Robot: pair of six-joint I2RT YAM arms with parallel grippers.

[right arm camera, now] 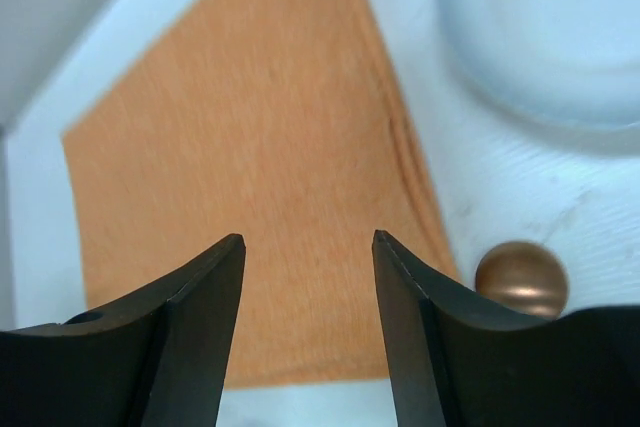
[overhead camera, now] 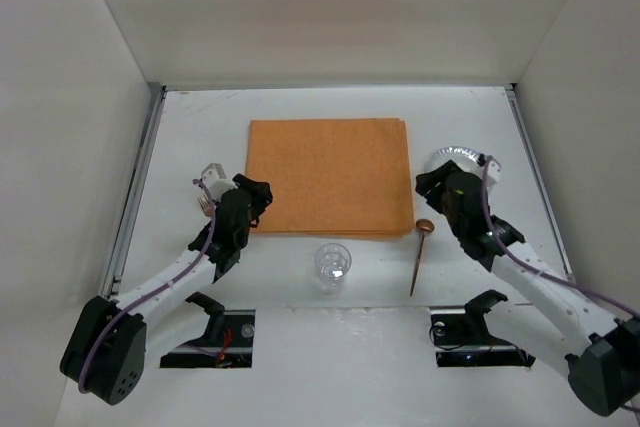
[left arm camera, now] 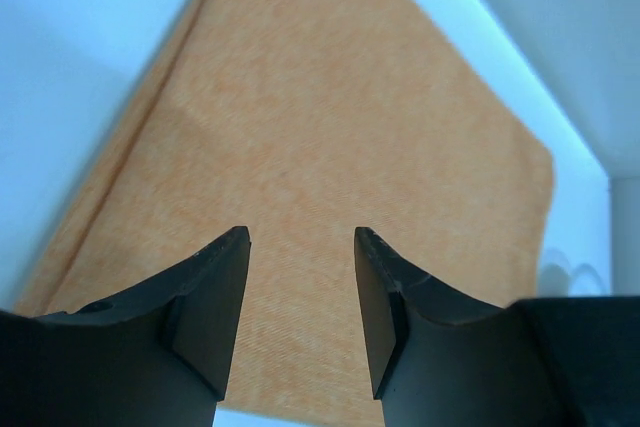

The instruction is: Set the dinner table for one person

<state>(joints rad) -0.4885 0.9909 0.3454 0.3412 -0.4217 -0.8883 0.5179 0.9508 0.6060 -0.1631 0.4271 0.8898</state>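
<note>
- The dinner table point(overhead camera: 200, 127), broad and white, carries an orange mat point(overhead camera: 330, 177) flat at its middle.
- A glass point(overhead camera: 333, 265) stands by the mat's near edge, and a spoon point(overhead camera: 420, 252) lies off its right corner.
- What looks like a plate point(overhead camera: 450, 154), half hidden by the right arm, sits beside the mat.
- The left gripper point(left arm camera: 300, 237) and right gripper point(right arm camera: 308, 239) hover at the mat's sides, fingers apart and empty.
- The setting looks half laid; the plate probably goes onto the mat next.

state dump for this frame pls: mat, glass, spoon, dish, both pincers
table: white
mat: orange, flat, mid-table
glass: upright, on table just near side of mat
spoon: copper, on table by mat's near right corner, bowl end away from the bases
dish: right of mat, partly hidden by right arm
left pincer: open, empty, by mat's left edge
right pincer: open, empty, by mat's right edge
</note>
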